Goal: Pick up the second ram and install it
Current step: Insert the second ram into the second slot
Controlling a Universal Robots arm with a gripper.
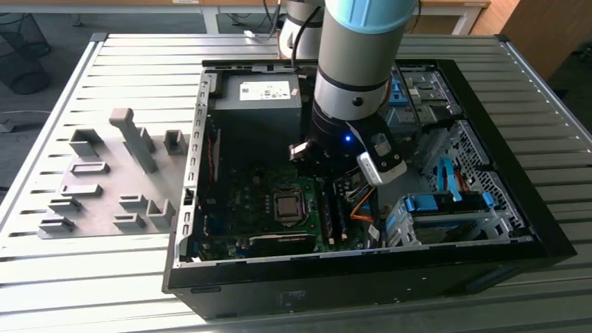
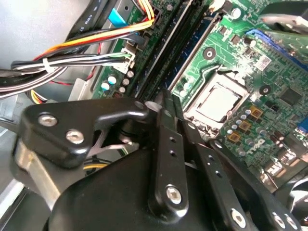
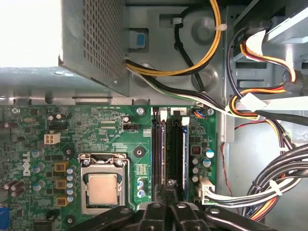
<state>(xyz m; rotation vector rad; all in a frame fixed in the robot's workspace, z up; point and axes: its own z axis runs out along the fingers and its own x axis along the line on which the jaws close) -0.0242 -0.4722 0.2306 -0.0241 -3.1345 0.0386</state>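
A long thin blue ram (image 3: 183,149) stands edge-on in a memory slot on the green motherboard (image 3: 110,130), beside a second long dark slot (image 3: 159,149). In the second wrist view the same slots (image 2: 180,53) run diagonally past the CPU socket (image 2: 219,103). My gripper (image 3: 169,186) hangs low over one end of the two slots, between them. Its black fingers (image 2: 166,113) are shut with nothing visible between them. In the exterior view the gripper (image 1: 321,166) sits inside the open computer case (image 1: 462,263), just above the motherboard.
The silver power supply (image 3: 91,43) and bundles of coloured cables (image 3: 260,110) lie close around the slots. Bright blue drive-bay latches (image 1: 444,205) are at the exterior view's right. A grey fixture tray (image 1: 111,180) lies on the slatted table (image 1: 138,62) to the left.
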